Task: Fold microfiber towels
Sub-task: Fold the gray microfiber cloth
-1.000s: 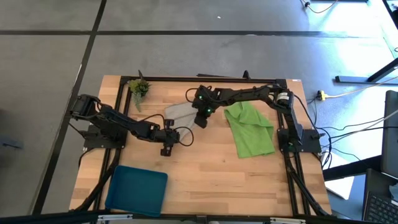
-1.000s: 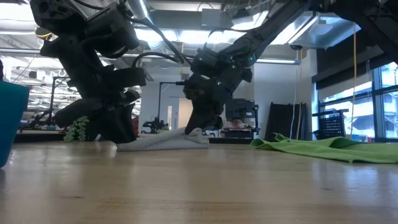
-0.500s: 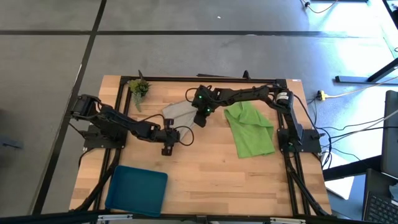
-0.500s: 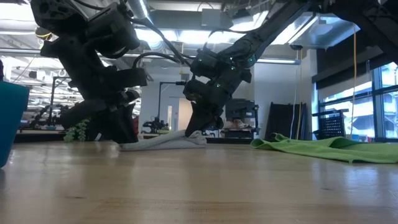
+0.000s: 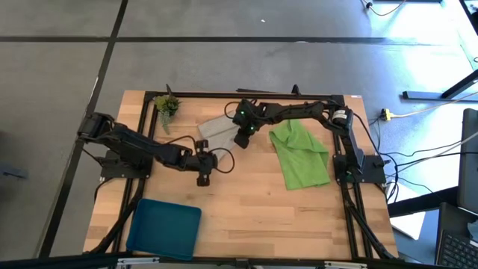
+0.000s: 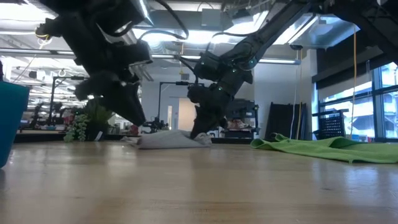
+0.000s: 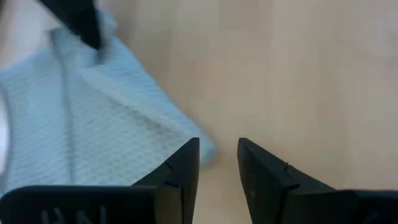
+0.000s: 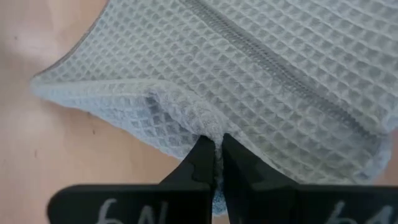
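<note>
The light grey towel (image 5: pixel 216 128) lies partly folded on the table's far middle, also seen in the low view (image 6: pixel 166 140). My right gripper (image 5: pixel 240 140) stands at its right near edge, shut on a bunch of the cloth. My left gripper (image 5: pixel 203 170) hangs above bare wood, nearer than the grey towel; its fingers (image 7: pixel 217 162) stand a little open with nothing between them, and the towel's edge (image 7: pixel 106 124) lies just beyond them. The lime green towel (image 5: pixel 301 155) lies spread and rumpled on the table's right. My right gripper pinches a raised pucker of the grey towel (image 8: pixel 202 124) between its two fingertips, near the towel's right near edge. The fingers slant down onto it from the right. The rest of the towel lies slack on the table, a hemmed layer folded over another.
A small green plant sprig (image 5: pixel 167 104) stands at the far left corner. A blue tray (image 5: pixel 164 228) sits at the near left edge. Bare wood lies open in the table's near middle and right.
My left gripper has risen from table height beside the grey towel's left end and has rolled a little; its finger gap looks unchanged. In the low view the grey towel's left end now lies shorter and more bunched. My right gripper has kept its hold in place.
</note>
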